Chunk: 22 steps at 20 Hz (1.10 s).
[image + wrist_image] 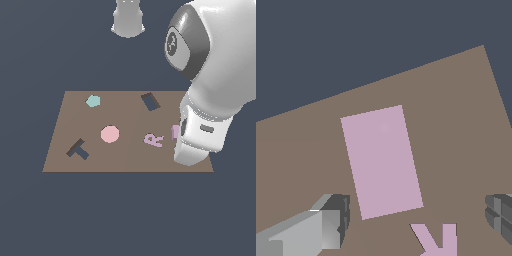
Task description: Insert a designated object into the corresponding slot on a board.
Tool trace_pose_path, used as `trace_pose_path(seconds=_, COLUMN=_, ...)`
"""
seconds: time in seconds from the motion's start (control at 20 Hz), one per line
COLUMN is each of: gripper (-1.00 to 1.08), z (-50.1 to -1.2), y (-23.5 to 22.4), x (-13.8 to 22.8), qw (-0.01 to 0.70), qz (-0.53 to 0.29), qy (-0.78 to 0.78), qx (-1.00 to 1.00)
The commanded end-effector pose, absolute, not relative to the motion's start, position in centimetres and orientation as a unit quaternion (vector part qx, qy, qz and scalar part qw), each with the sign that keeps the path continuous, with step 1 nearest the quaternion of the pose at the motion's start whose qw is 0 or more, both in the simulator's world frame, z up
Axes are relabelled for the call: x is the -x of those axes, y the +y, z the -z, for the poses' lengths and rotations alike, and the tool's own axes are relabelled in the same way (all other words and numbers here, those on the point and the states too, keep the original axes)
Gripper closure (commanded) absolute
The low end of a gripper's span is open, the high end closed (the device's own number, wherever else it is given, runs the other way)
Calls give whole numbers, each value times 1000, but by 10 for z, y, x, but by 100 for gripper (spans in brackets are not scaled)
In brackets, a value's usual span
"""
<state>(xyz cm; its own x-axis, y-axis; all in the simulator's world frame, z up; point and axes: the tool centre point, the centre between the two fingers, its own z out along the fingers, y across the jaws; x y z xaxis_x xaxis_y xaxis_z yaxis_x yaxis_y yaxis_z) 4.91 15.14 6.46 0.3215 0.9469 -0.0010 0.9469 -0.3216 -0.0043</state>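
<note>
The lilac rectangular block [381,160] lies flat on the brown board [466,125] near its edge. In the exterior view only a sliver of the block [175,131] shows beside the arm's white wrist [200,135], which hides the fingers. In the wrist view my gripper [416,220] is open and empty above the board. One finger [331,222] is close beside the block's end and the other [501,215] is well off to the side. The dark slanted rectangular slot [150,101] is at the board's far side, apart from the block.
On the board [125,162] are a lilac letter R [154,139], which also shows in the wrist view [438,240], a pink disc [110,134], a teal pentagon [93,101] and a dark T-shaped cut-out [78,149]. The robot's base [128,20] stands beyond the board.
</note>
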Motion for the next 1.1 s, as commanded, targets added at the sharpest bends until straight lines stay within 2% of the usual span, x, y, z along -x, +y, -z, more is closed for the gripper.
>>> trace_pose_path(seconds=0.0, gripper=-92, z=-60, y=161, x=-46, qw=1, qz=-1, qy=-611, qx=792)
trace_pose_path(seconds=0.4, gripper=-92, z=-51, y=177, x=-37, qw=0, qz=0, qy=-660, qx=751)
trace_pose_path(seconds=1.05, gripper=-92, z=-32, y=179, x=-35, qw=0, qz=0, qy=-665, qx=746)
